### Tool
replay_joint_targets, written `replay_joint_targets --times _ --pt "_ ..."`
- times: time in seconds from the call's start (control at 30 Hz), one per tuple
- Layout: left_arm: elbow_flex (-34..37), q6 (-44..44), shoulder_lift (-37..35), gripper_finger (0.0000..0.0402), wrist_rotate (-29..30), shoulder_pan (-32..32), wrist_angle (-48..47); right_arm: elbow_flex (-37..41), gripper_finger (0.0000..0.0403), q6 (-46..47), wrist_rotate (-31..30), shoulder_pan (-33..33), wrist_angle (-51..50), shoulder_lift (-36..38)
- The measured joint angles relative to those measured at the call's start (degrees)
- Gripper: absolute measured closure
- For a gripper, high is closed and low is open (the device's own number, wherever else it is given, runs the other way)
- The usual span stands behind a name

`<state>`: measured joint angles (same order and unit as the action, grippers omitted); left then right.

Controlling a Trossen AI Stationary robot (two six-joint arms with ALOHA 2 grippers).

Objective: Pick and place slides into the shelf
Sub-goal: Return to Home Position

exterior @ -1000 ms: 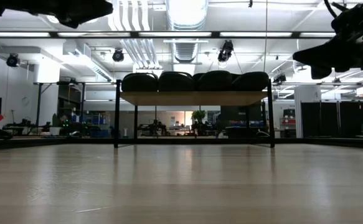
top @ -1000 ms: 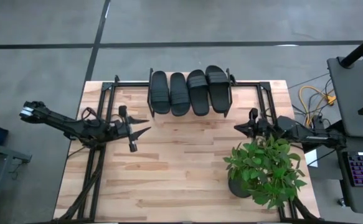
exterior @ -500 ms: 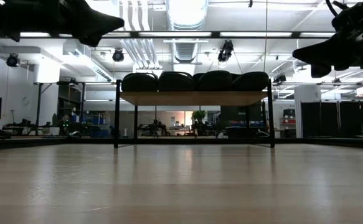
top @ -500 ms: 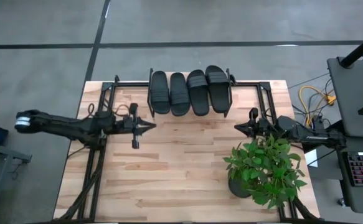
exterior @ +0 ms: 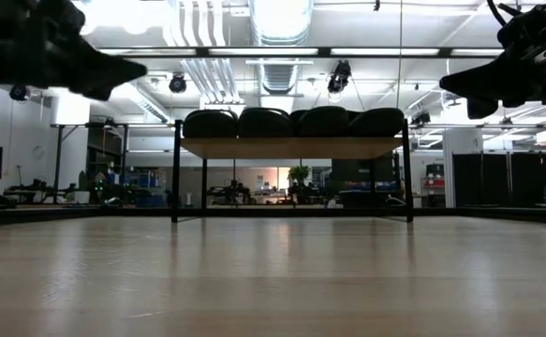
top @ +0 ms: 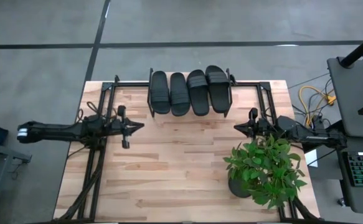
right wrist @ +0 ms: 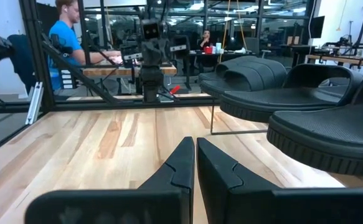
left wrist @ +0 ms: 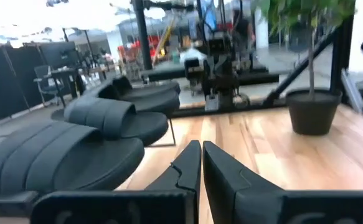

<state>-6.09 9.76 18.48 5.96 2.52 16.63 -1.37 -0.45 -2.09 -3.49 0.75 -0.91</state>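
Note:
Several black slides (top: 188, 92) lie side by side with their soles on the top board of the shelf (exterior: 291, 147), at the middle of the table's far edge. In the low view they show as dark humps (exterior: 291, 122) on the board. My left gripper (top: 141, 126) hovers shut over the table's left part, pointing level toward the right, near and left of the shelf. My right gripper (top: 236, 127) hovers shut at the right, pointing toward the left. Neither touches anything. The wrist views show each pair of shut fingers, left (left wrist: 201, 148) and right (right wrist: 195, 144), with slides off to the side.
A potted plant (top: 265, 168) stands on the table's near right part, just near of my right arm. Black frames (top: 100, 106) run along both side edges. Bare wood lies between the grippers. A person in blue (right wrist: 69, 37) sits beyond the table.
My left gripper has shut with nothing between its fingers. It first went a little toward the table's right edge, then drew back toward the left edge and sank lower. The slides and the shelf have stayed as they were.

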Motion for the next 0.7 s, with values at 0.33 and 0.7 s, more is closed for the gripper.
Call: replay_joint_targets --times 0.33,0.7 --pt "3.87 -4.93 -16.07 0.0402 -1.43 -0.13 -12.41 0.00 0.0394 0.00 -0.06 0.00 0.00 0.00" --pt "5.56 -7.94 -14.25 0.0401 -1.13 -2.93 -13.11 0.00 0.0394 -0.04 -0.88 0.00 0.09 -0.31"
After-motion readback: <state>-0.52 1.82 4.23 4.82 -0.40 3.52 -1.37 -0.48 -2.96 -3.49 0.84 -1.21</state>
